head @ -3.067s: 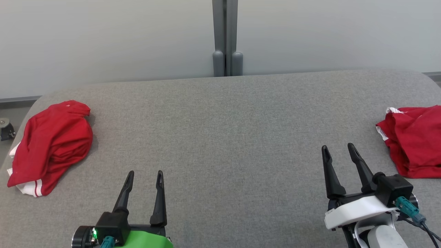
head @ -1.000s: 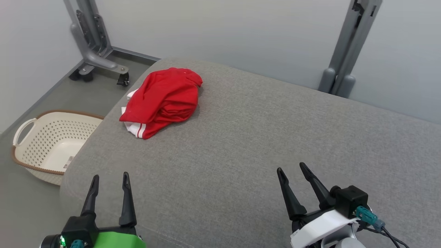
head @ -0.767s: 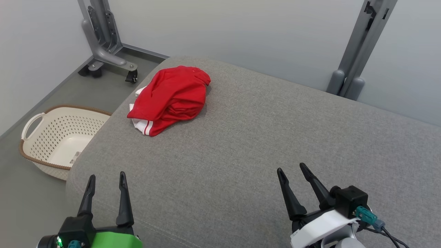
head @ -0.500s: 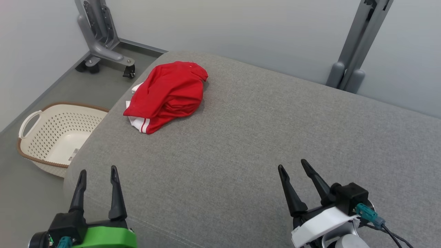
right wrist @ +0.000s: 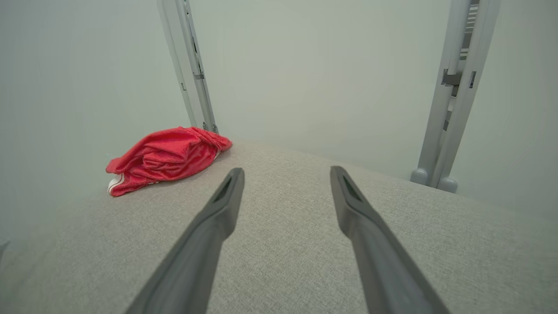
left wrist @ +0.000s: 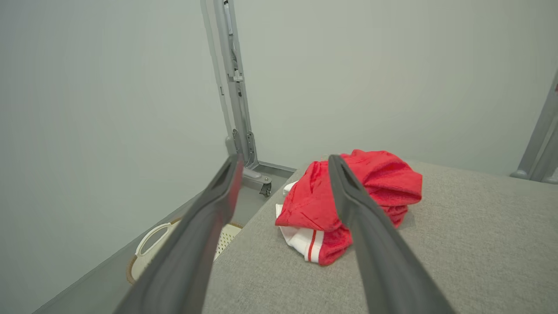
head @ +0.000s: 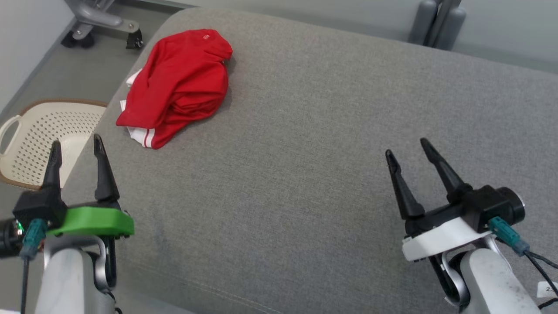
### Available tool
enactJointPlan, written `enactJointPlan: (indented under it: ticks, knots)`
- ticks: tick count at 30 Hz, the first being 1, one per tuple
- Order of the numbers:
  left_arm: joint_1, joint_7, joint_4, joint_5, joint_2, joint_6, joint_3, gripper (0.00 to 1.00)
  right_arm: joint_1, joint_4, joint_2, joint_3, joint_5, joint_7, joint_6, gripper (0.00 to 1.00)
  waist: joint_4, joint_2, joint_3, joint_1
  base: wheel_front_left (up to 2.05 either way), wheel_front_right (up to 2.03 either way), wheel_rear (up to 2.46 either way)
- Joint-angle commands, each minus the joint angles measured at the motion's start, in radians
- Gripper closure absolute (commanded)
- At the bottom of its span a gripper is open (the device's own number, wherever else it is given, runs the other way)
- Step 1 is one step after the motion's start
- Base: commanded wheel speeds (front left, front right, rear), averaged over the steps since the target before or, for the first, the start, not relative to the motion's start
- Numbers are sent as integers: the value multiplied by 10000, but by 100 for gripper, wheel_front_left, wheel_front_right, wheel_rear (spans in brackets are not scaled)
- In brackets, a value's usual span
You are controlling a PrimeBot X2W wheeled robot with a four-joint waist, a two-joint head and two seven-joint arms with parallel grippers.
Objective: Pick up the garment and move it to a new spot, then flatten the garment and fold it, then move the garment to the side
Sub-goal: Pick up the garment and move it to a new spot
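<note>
Both claws stand wide and empty, the left gripper (head: 76,139) at the near-left edge of the grey cushion (head: 305,152), the right gripper (head: 406,146) well apart from it. The first pick-up looks not yet begun. Next, the left arm must reach forward to the crumpled red garment (head: 178,83) near the far-left corner. The left wrist view reveals its heaped height; the head view gives its outline from above.

Red garment (head: 176,83) (crumpled) on grey cushion (head: 327,131)
</note>
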Motion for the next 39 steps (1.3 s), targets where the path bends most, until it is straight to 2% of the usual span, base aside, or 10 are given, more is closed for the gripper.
enactJointPlan:
  ticks: [1, 5, 13, 17, 23, 31, 32, 33, 34, 39]
  knots:
    - [-489, 1, 391, 53, 169, -193, -3, 0, -178, -225, -191, -89, -83, 97, -16, 0, -582, -1, 1211, 0, 0, 0, 0]
    - [-1919, 75, 2062, 55, 716, -626, -191, 0, -332, -828, -561, -233, -168, 393, -16, 0, -729, -1, 1764, 0, 0, 0, 0]
    - [-4304, 1485, 5079, -616, 1295, -947, -218, 0, -264, -1610, -900, -307, -140, 812, -16, 0, -1013, -1, 2520, 0, 0, 0, 0]
    - [-5222, 2361, 6249, -1023, 1501, -1010, -85, 0, -264, -1834, -1055, -283, -112, 934, -16, 0, -1163, -1, 2828, 0, 0, 0, 0]
    - [-6129, 2938, 7577, -1146, 1799, -955, -94, 0, -145, -1922, -1094, -362, -144, 904, -16, 0, -1331, -1, 3191, 0, 0, 0, 0]
    - [-6913, 3546, 8901, -1449, 1909, -944, -32, 0, -171, -1963, -1146, -270, -8, 870, -16, 0, -1474, -1, 3379, 0, 0, 0, 0]
    - [-6969, 3639, 9065, -1431, 1921, -955, -88, 56, -161, -1946, -1154, -276, -25, 867, -16, 0, -1475, -1, 3388, 0, 0, 0, 0]
    - [-7017, 3684, 9192, -1375, 1968, -964, -149, 95, -167, -1925, -1158, -274, -32, 879, -16, 0, -1478, -1, 3391, 0, 0, 0, 0]
    - [-7038, 3661, 9285, -1319, 2009, -969, -212, 100, -184, -1901, -1158, -266, -35, 879, -16, 0, -1481, -1, 3382, 0, 0, 0, 0]
    - [-7115, 2822, 9419, -1383, 2187, -922, -189, 100, -277, -1670, -1032, -192, 39, 760, -16, 0, -1481, -1, 3088, 0, 0, 0, 0]
